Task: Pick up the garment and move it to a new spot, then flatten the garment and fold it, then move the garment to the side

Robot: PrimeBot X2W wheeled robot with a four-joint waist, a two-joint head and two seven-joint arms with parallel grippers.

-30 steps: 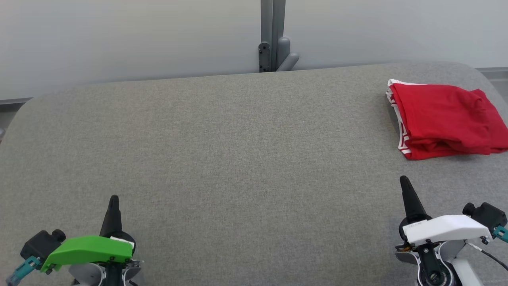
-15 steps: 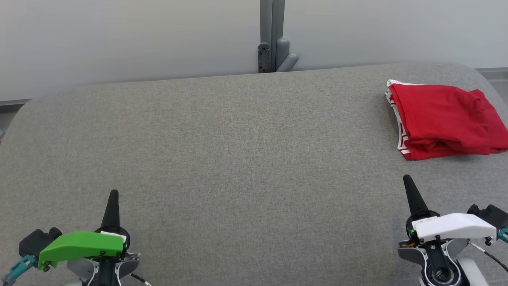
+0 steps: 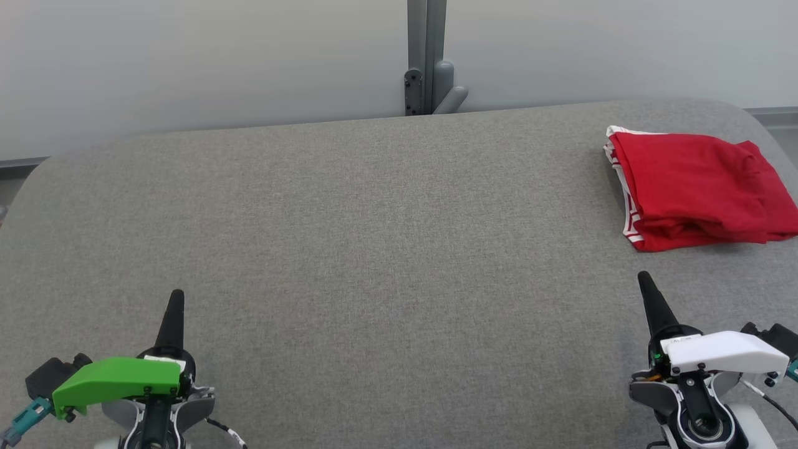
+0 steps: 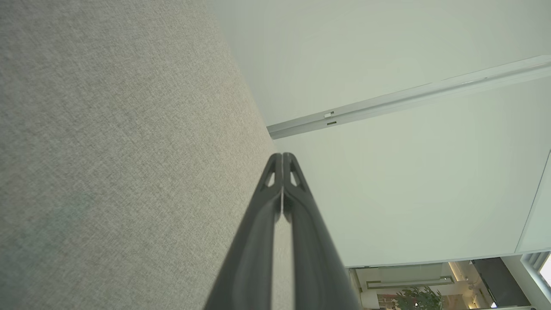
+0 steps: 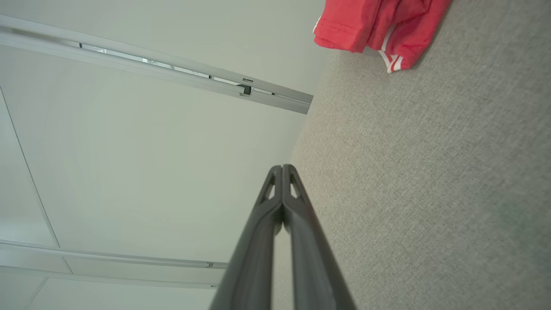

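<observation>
Red and folded into a thick, slightly rumpled packet, the garment (image 3: 698,187) lies on the bench (image 3: 374,218) near its far right corner, close to the right edge. White stripes run along the side of the packet that faces the bench's middle. On the near side the layers bulge a little.

Our left pincer (image 3: 176,299) is over the bench close to the near edge, toward the left corner. Its two dark fingers are pressed together into one point and hold nothing. A green cover (image 3: 118,377) sits on its wrist.

Our right pincer (image 3: 645,280) is close to the near edge toward the right corner, its fingers likewise pressed together and empty, with a white cover (image 3: 723,352) on its wrist. It points toward the far edge and stands apart from the garment, which lies beyond its tip with a strip of bare bench between them. In the right wrist view the garment's striped corner shows past the closed fingertips, well clear of them.

Grey woven fabric covers the bench, and its far corners are rounded. Behind the far edge we see a pale wall (image 3: 187,62) with a grey post (image 3: 427,56) at its middle.
</observation>
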